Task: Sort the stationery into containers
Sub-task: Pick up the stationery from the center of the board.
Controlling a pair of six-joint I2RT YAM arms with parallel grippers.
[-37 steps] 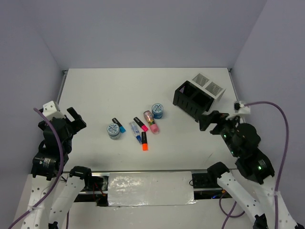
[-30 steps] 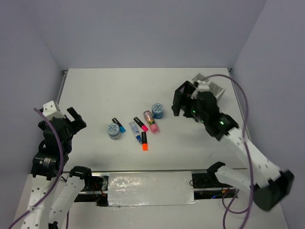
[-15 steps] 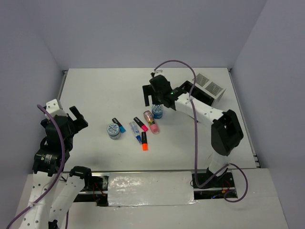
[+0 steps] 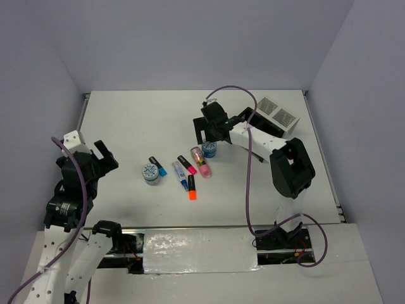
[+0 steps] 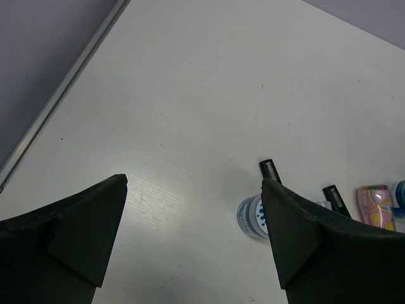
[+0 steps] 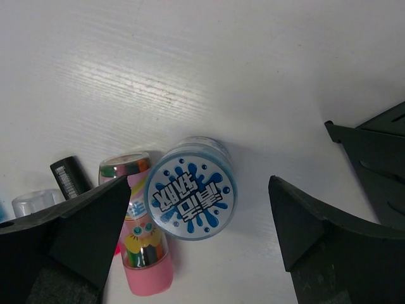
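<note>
The stationery lies mid-table: a blue-white roll [image 4: 209, 149] with a pink capsule [image 4: 197, 154] beside it, a pink-capped highlighter [image 4: 187, 164], a white-blue marker [image 4: 179, 170], an orange-capped highlighter [image 4: 191, 188], a blue-capped highlighter [image 4: 157, 166] and a second roll [image 4: 150, 172]. My right gripper [image 4: 207, 131] hovers open just over the first roll [image 6: 191, 189], its fingers [image 6: 76, 228] on either side, not touching; the capsule [image 6: 140, 247] lies left of the roll. My left gripper [image 4: 101, 156] is open and empty at the far left; its wrist view shows the second roll [image 5: 253, 218].
The white mesh organiser [image 4: 276, 114] stands at the back right. The black organiser [image 6: 380, 158] is next to it, largely hidden behind my right arm in the top view. Grey walls enclose the table on three sides.
My right arm has swung from the right side, past the organisers, out to the stationery, and its open gripper now hangs over the roll beside the capsule. The left arm has barely moved.
</note>
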